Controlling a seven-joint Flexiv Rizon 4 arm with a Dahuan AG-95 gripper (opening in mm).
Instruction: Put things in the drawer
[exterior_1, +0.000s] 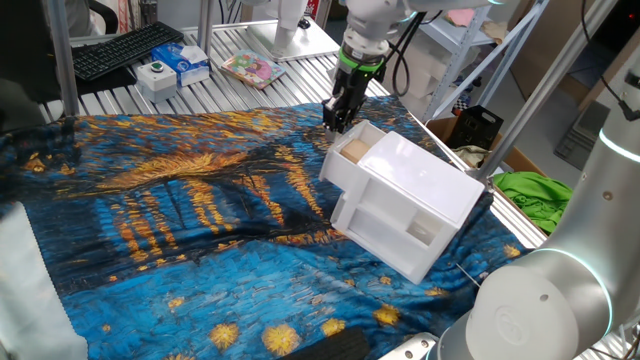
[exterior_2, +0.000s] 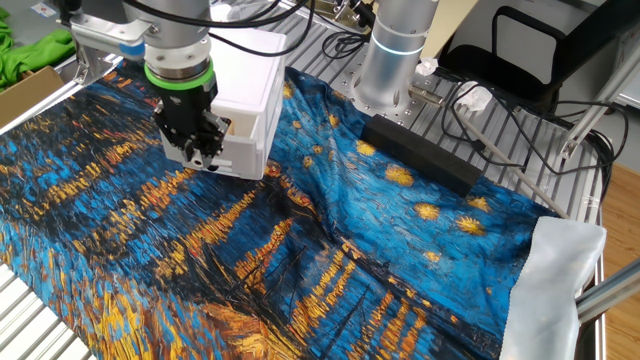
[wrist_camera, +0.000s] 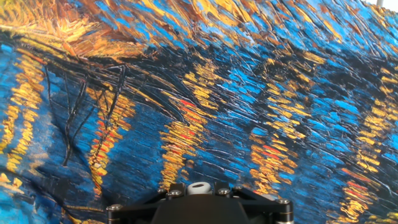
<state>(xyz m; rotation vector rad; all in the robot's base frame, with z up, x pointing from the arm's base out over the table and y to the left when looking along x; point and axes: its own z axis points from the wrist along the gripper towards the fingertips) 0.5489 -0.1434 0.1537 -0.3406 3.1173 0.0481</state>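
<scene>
Wooden block (exterior_1: 354, 150) already lies in the upper drawer (exterior_1: 345, 163), which is not pushed shut. Claw (exterior_1: 338, 122) just beside its far end, grip width unclear.

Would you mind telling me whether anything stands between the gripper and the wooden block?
The drawer's end wall does. The wooden block lies uncovered in the open upper drawer, and the gripper hangs just beyond the drawer's outer end, above the cloth.
</scene>
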